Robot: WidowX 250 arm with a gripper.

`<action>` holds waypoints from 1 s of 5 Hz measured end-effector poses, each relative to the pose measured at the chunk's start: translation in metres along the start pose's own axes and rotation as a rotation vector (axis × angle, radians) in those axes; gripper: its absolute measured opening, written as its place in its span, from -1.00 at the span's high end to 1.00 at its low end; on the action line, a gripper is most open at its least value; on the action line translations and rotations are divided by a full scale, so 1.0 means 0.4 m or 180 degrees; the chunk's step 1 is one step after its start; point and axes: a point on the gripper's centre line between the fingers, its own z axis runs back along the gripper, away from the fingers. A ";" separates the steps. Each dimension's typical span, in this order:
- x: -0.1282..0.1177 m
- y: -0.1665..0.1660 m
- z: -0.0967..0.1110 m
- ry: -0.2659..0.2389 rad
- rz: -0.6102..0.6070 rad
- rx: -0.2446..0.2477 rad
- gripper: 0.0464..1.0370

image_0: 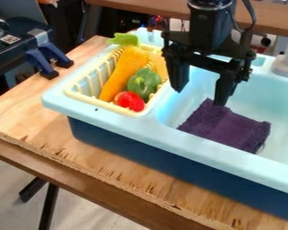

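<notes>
The gripper (200, 93) hangs over the sink (110, 114) with its two fingers wide apart and nothing between them, one tip near the far edge of the purple cloth (227, 128), which lies in the basin close to the near wall. A sound hold on so soft a thing would, I judge, want both tips low and astride a fold, closing gently without scraping the floor. The rack (138, 112) with the carrot (123, 67), pepper (144, 83) and tomato (129, 101) crowds the left, so sideways room is better to the right, short of the rim.
</notes>
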 end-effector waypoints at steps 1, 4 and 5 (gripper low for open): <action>-0.009 0.001 -0.027 0.0117 -0.0008 0.0036 -0.93; -0.030 0.112 0.031 -0.0033 0.0106 0.0325 -0.93; -0.056 0.149 0.063 -0.0135 -0.0063 0.0493 -0.93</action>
